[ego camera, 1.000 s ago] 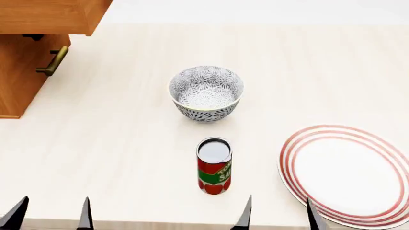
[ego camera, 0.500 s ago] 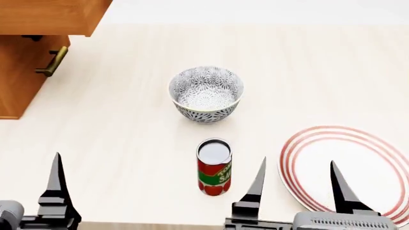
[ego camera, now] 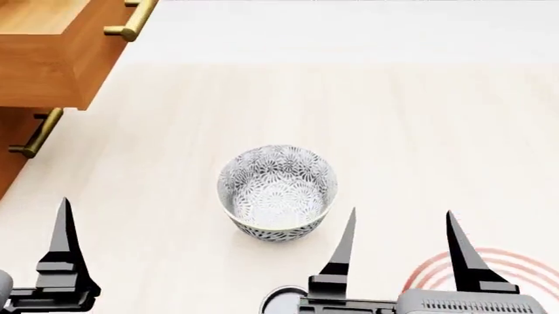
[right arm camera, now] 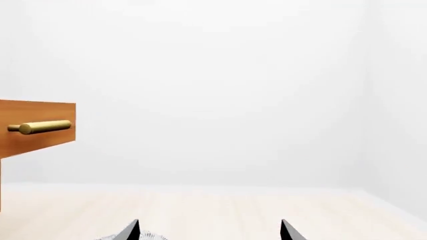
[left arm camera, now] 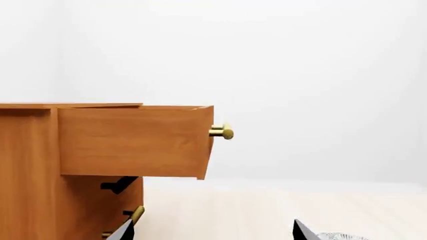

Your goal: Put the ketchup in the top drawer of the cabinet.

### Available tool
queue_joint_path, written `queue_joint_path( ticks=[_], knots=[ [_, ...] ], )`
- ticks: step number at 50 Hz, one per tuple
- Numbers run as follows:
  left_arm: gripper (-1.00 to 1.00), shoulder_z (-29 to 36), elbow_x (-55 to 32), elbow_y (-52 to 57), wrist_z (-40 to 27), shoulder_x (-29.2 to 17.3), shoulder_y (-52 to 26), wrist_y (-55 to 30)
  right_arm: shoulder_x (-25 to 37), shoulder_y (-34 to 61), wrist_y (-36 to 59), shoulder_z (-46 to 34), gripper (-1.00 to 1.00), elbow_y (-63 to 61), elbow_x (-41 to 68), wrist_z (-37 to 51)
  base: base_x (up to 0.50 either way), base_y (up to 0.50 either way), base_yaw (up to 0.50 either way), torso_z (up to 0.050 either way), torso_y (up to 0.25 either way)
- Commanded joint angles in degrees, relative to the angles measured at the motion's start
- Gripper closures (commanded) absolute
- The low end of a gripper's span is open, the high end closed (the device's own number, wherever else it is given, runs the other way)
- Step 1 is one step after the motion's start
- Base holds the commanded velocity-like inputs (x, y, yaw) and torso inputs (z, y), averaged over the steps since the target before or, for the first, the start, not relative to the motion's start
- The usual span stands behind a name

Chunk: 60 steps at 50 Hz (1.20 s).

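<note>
Orange-brown wood, upper left of the head view: the top drawer (ego camera: 52, 49) stands pulled well out of the cabinet (left arm camera: 27, 175), its inside open to the ceiling, so a can could go in from above. Its brass handle (ego camera: 131, 23) juts toward the middle of the surface (ego camera: 419, 118); the lower drawer (ego camera: 13, 140) sits shut beneath it.

Ketchup (ego camera: 281, 302): only a sliver of its silver top shows at the bottom edge of the head view, just beside my right gripper (ego camera: 397, 245) and nearly under it. Upright, as far as I can judge. Not held.

My right fingers (ego camera: 342, 252) are spread wide and hold nothing. My left gripper (left arm camera: 210, 231) shows two tips well apart in its wrist view, so released too (only one finger (ego camera: 63, 252) appears from the head).

Bowl (ego camera: 277, 193) stands between the can and the drawer. I judge any carry must lift over it or pass round. Striped plate (ego camera: 502, 268) lies at my right, partly hidden by the gripper.

Both wrist views look level across the surface toward the drawer, not down at the can. I read this as before the grasp.
</note>
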Motion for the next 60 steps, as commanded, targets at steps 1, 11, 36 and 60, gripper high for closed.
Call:
queue_joint_path(
  ticks=[1, 11, 36, 60],
  knots=[
    [-1.0, 0.07, -0.86, 0.05, -0.7, -0.38, -0.1, -0.04, 0.78, 0.01, -0.09, -0.44, -1.0, -0.17, 0.25, 0.79, 0.5, 0.0, 0.0, 0.0, 0.0],
    [-1.0, 0.26, -1.72, 0.22, -1.18, -0.71, -0.45, -0.54, 0.95, 0.23, -0.55, -0.25, -1.0, 0.46, 1.22, 1.42, 0.5, 0.0, 0.0, 0.0, 0.0],
    [-1.0, 1.17, -2.65, -0.38, -2.26, -1.64, -0.91, -0.18, 2.18, 0.66, 0.12, -1.45, -1.0, -0.01, 1.46, 2.75, 0.02, 0.39, 0.0, 0.0, 0.001],
    [-1.0, 1.49, -3.85, -1.09, -3.64, -2.72, -0.54, 0.91, 3.2, 0.78, -0.29, -2.47, -1.0, 0.47, 1.34, 3.92, 0.0, 0.42, 0.0, 0.0, 0.0]
  ],
)
